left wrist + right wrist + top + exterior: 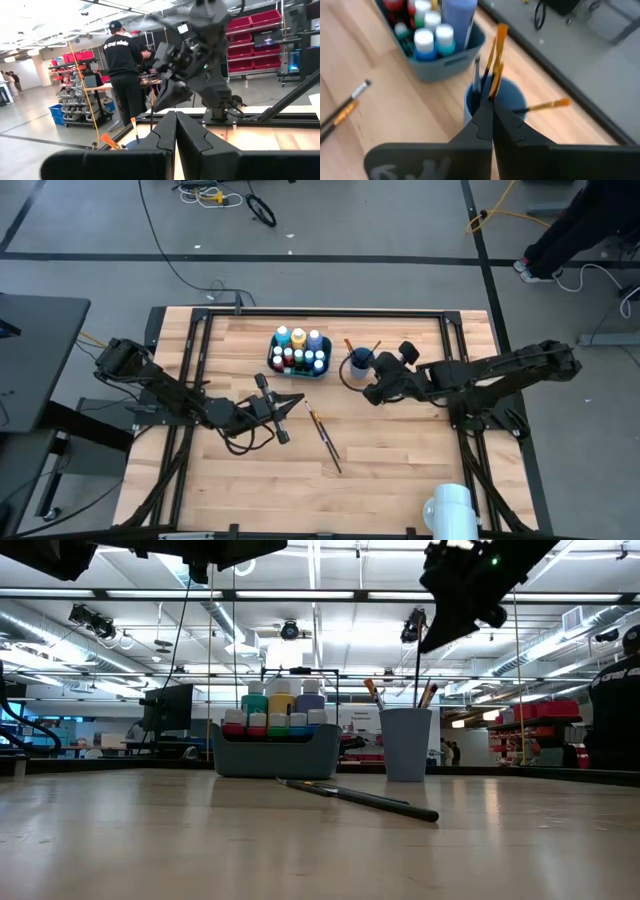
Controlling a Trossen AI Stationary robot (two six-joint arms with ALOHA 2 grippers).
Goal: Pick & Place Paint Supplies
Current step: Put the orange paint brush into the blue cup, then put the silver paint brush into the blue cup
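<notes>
Several white-capped paint bottles [298, 350] stand in the teal bin [272, 358] at the table's far middle. To its right is the blue cup [360, 364], with paintbrushes [496, 55] standing in it and leaning on its rim. Two more brushes [325, 438] lie flat on the wood nearer the front. My right gripper [491, 102] is shut, up in the air just by the cup's near right side. My left gripper [175, 127] hovers shut, left of the loose brushes, with nothing between its fingers.
A black frame [320, 313] runs round the tabletop. A white cylinder [448, 508] stands at the near right edge. A person [122, 65] stands in the room beyond the table, and another person's legs [560, 230] show on the floor at the far right.
</notes>
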